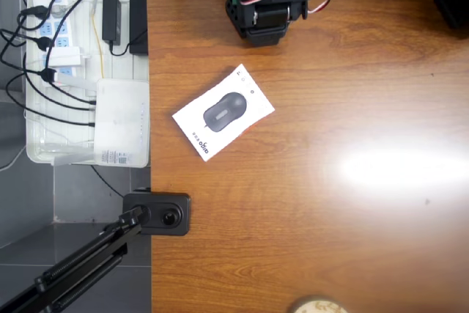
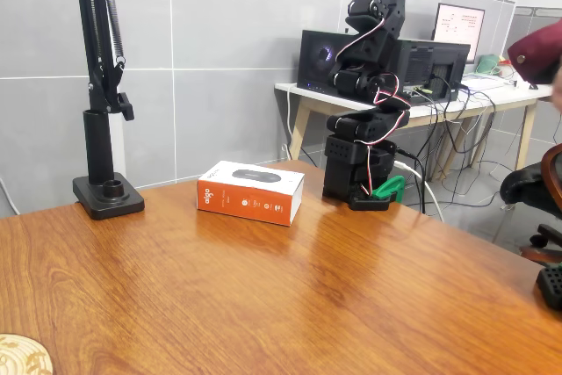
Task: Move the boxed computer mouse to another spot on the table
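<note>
The flat white mouse carton with its orange-red side panel [image 2: 251,191] is lying diagonally on the glossy reddish-brown wooden table [image 2: 290,296], just before the folded black arm [image 2: 369,85]; I cannot tell whether its fingers are parted.

Tabletop [image 1: 352,203]: reddish-brown wood grain, smooth, glossy, with a bright glare patch. Boxed computer mouse [image 1: 223,112]: smooth white cardboard carton, printed top, orange side panel in the fixed view. Robot arm [image 2: 369,85]: matt black plastic.

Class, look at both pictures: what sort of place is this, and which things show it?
Probably an office or lab: a computer monitor on a desk behind, and a tray of cables beside the table.
</note>
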Tool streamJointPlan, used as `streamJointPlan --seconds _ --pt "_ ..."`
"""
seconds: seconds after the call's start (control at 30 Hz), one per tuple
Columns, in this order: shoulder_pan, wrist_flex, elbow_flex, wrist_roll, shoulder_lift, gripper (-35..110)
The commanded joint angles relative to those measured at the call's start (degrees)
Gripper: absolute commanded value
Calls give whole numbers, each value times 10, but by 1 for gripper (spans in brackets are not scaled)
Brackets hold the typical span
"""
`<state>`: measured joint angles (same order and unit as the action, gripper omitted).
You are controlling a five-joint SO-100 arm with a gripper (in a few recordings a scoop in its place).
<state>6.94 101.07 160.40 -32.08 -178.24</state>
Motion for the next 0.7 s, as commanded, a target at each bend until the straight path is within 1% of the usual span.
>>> streamJointPlan --seconds 0.0,0.2,0.67 --pt "-1 2 1 -36 2 0" --pt "-1 2 1 -4 2 0" --pt "-1 2 1 -4 2 0"
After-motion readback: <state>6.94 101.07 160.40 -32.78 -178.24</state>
